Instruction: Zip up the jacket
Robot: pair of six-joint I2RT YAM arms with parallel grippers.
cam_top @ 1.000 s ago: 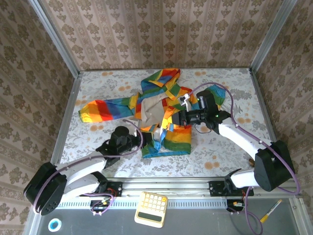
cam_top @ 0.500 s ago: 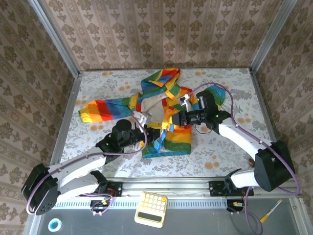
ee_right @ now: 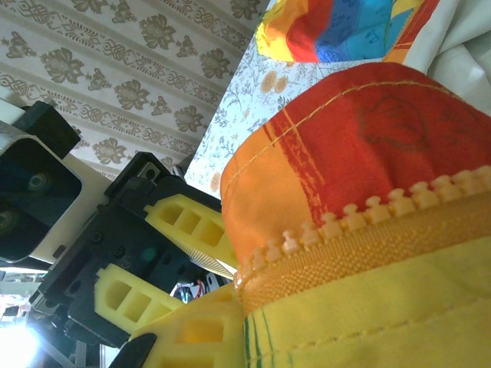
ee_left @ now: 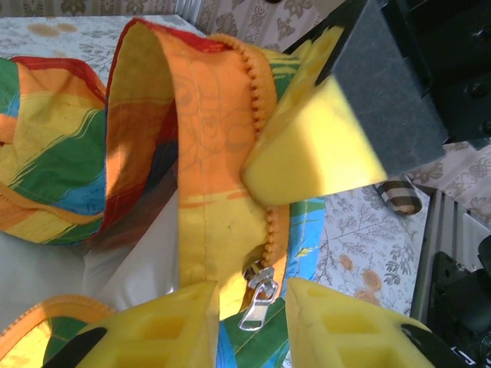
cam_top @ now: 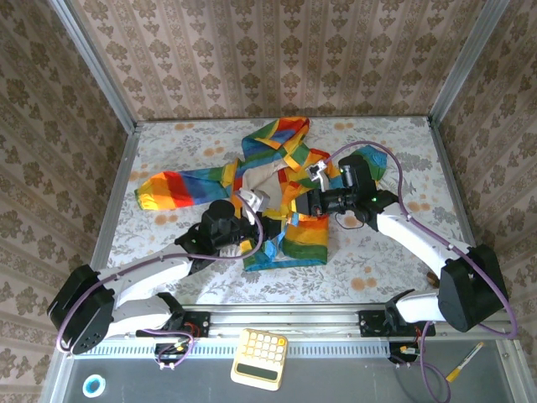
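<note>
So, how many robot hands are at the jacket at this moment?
2. The left hand sits around the zipper pull, its fingers apart. The right hand is shut on the zipper edge of the jacket, further along the zipper.

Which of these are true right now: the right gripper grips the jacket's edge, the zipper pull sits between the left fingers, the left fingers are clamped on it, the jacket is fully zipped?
1. The right gripper is shut on the jacket at its front edge, beside the zipper teeth. True.
2. The zipper pull hangs between the fingers of the left gripper. True.
3. The left gripper is clamped on the pull. False: a gap shows on both sides of the pull, so the jaws are open.
4. The jacket is zipped to the top. False: the front lies open, with the beige lining showing.
</note>
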